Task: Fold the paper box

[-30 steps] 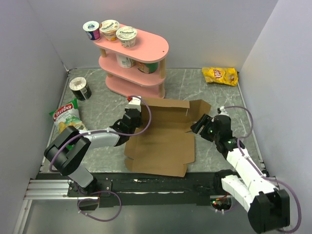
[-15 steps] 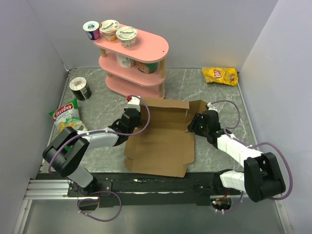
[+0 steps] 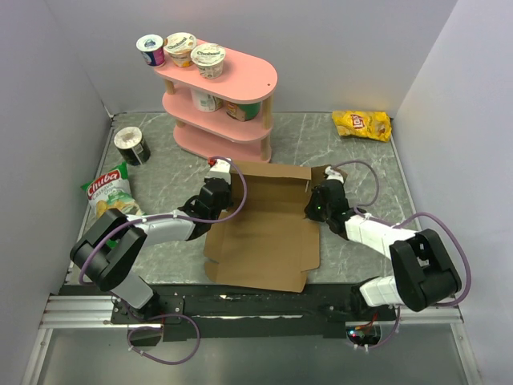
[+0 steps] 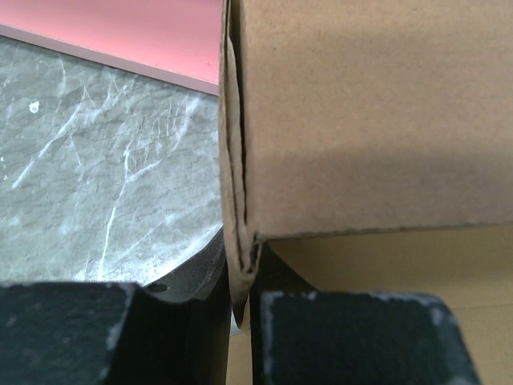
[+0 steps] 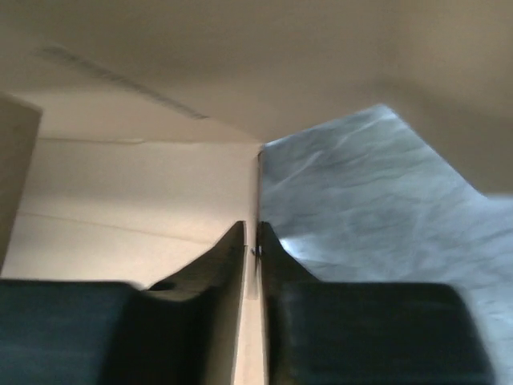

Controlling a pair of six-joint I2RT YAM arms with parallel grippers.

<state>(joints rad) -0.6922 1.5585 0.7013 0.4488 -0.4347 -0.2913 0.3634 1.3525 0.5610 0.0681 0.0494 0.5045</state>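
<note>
Status: early stage, most folds outstanding.

Location: the paper box (image 3: 264,237) lies in the centre of the top view on the grey counter (image 3: 321,136), below the pink shelf (image 3: 232,88).

Done, as far as visible: the far wall (image 3: 268,170) along the sheet's upper edge stands raised. At its right end a side flap (image 3: 321,172) is lifted off the counter.

Not done: the main panel and the near flap (image 3: 256,277) at the lower edge lie flat. No side walls are formed, no tabs are tucked, and nothing resembles a closed box.

Left jaws: narrow, pinching the doubled cardboard corner at the left end of the far wall; the wrist view shows the fold clamped between them.

Right jaws: narrow, closed on the thin edge of the lifted flap at the right; the wrist view shows cardboard between them, with bare counter to the right.

Judgement: both ends are gripped, so I am placed to work the side folds.
</note>
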